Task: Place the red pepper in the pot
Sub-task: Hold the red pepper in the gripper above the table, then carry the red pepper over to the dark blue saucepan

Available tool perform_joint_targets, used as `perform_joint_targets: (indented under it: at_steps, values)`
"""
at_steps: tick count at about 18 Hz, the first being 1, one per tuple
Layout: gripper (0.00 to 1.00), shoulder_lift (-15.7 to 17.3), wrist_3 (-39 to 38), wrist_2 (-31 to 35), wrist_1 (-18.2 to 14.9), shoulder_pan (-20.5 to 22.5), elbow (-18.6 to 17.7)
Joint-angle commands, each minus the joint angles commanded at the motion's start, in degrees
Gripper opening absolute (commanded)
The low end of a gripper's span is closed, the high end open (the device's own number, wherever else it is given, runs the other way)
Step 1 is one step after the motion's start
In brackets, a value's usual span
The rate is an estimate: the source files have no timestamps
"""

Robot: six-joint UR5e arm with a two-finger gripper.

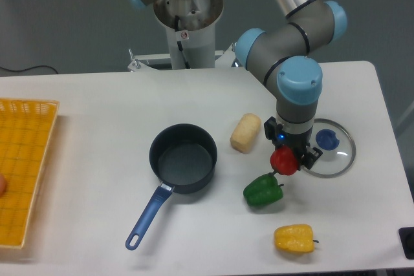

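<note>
The pincer (285,160) pinches the red pepper (283,160) just above the green pepper (263,190). Its glossy, rounded skin could slip free before reaching the pot (184,158), well apart to the left.

One fixed camera, high and in front of the tabletop (97,101).

I look down at a steep angle toward the arm's base (187,17) at the far edge. I see nearly the whole white surface, from the yellow tray (26,172) cut off at left to the right edge. No second view overlaps it.
</note>
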Motion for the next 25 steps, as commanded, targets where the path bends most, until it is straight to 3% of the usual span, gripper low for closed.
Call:
perform_joint_targets:
  at_steps: [5, 10, 15, 25]
  values:
    - [0.52, 0.3, -0.1, 0.2, -0.3, -1.4, -0.1]
    - [0.52, 3.8, -2.5, 0.2, -4.0, -4.2, -1.9]
    - [0.52, 7.1, -7.9, 0.2, -5.4, -8.2, -4.6]
    - [0.52, 7.2, -15.4, 0.4, -5.2, -16.2, -7.0]
